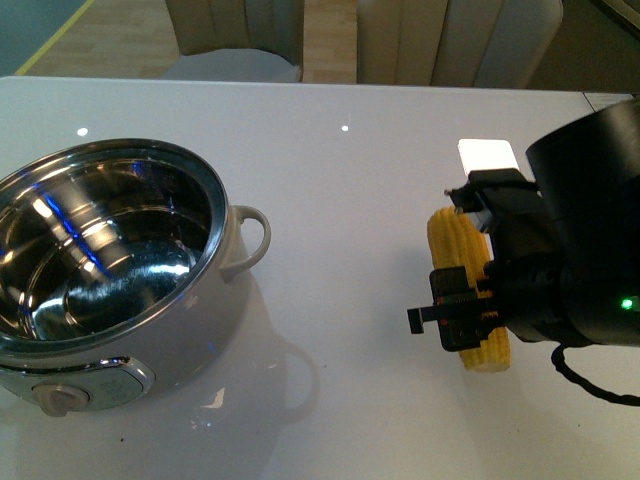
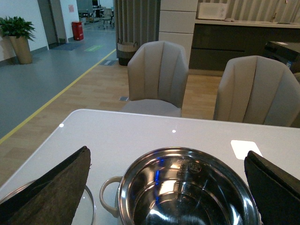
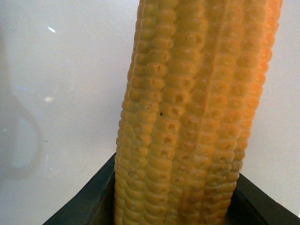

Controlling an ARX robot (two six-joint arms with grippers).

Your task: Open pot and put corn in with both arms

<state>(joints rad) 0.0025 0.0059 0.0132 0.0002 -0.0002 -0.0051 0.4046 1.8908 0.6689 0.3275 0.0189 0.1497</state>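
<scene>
The cream-white pot (image 1: 190,345) stands open at the left of the white table, its steel inside empty and its loop handle (image 1: 252,240) facing right. My right gripper (image 1: 470,300) is shut on the yellow corn (image 1: 455,240), well to the right of the pot and low over the table. In the right wrist view the corn (image 3: 197,117) fills the frame between the black fingers (image 3: 89,201). My left gripper (image 2: 166,153) is open and held back from the pot (image 2: 140,168), with a finger (image 2: 51,187) on either side of its view. The glass lid's edge (image 2: 90,206) shows beside the pot.
Beige chairs (image 1: 235,30) stand beyond the table's far edge, and also show in the left wrist view (image 2: 157,75). A flat white square lies on the table behind the corn. Bare tabletop (image 1: 350,260) separates pot and corn.
</scene>
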